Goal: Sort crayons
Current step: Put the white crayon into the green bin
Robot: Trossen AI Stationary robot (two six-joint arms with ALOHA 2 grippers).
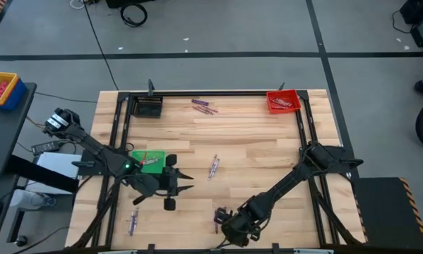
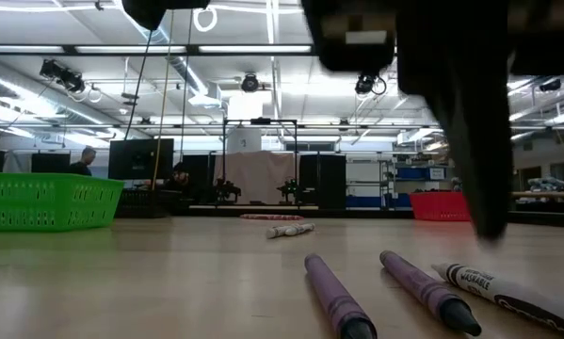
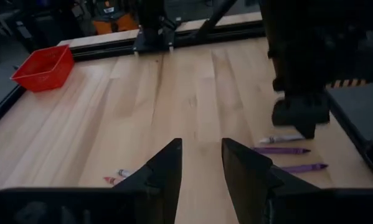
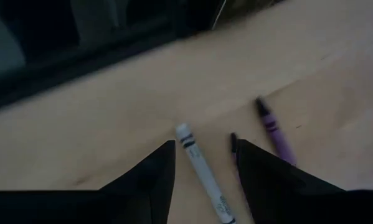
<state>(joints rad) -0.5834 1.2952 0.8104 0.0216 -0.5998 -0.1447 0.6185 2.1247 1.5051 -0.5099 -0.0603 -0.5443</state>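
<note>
My right claw [image 4: 202, 163], fingers apart, hovers over a white crayon [image 4: 203, 167] beside purple crayons [image 4: 274, 133] at the counter [image 1: 253, 141] front edge; my left claw [image 3: 202, 163], also apart, holds nothing.

wooden table [image 1: 253, 144] with crayons [image 1: 212, 167], bins [image 1: 282, 101]

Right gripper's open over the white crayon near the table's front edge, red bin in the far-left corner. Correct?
Not quite: the red bin sits in the far-right corner, as the high view shows. The rest holds: the right gripper is open over the white crayon near the front edge.
</note>
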